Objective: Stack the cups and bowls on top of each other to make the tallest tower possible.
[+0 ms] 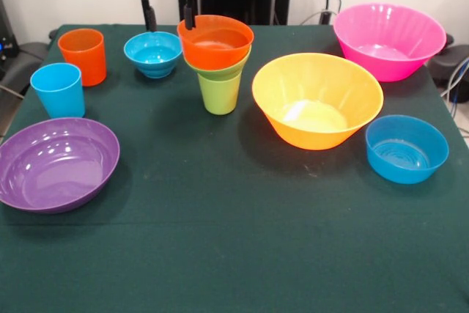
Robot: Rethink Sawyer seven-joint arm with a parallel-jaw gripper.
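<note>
The gripper [170,14] comes down from the top edge, red housing above w/ two dark fingers hanging; jaws are spread apart, one finger [149,14] free to the left, the other at the rim of the orange bowl [215,42], touching or just inside it at its upper left edge; nothing clamped btwn them as far as can be seen. The tower [218,64] sits mid-counter toward the far side: lime green cup [219,93] upright as base, a small green bowl [220,71] seated in its mouth, orange bowl nested on top, tilted slightly. Left of the tower, a small blue bowl [153,53] stands alone, and further left the orange cup [83,56] upright near the far-left corner. Light blue cup [58,90] upright just in front of the orange cup, apart from it. Purple bowl [57,163] at the left edge, nearer the camera, just below the light blue cup. Right of the tower, the big yellow-orange bowl [317,100], close to the green cup but not touching. Pink bowl [389,40] at the far right, behind it. Medium blue bowl [407,148] at right, just beside the yellow-orange bowl's lower right. All on the dark green counter [242,240].
</note>
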